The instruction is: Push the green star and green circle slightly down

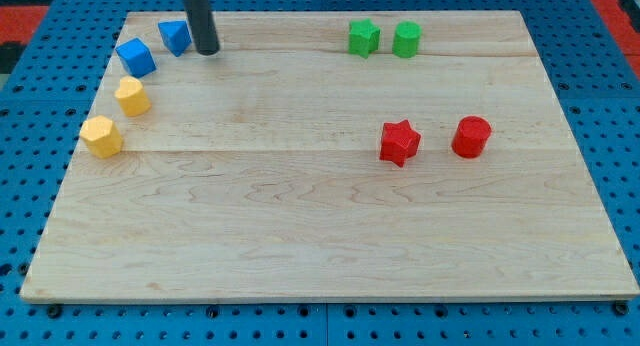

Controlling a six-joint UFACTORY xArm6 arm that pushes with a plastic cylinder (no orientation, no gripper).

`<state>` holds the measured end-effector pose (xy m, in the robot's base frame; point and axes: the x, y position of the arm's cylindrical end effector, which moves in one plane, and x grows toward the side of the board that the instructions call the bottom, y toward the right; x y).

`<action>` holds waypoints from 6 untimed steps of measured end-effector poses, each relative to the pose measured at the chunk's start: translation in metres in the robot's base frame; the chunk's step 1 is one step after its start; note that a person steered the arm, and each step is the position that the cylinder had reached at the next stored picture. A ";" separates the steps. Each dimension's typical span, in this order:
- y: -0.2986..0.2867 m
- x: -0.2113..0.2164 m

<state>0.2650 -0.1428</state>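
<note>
The green star [363, 37] and the green circle [406, 39] sit side by side near the view's top edge of the wooden board [320, 236], right of centre, with a small gap between them. My tip [208, 52] is at the view's top left, just right of a blue block [175, 36] and far to the left of both green blocks.
A second blue block [135, 57], a yellow block [132, 95] and another yellow block [102, 136] form an arc down the board's left side. A red star [399, 142] and a red circle [471, 137] lie below the green blocks, at mid height on the right.
</note>
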 end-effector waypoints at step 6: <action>0.202 -0.052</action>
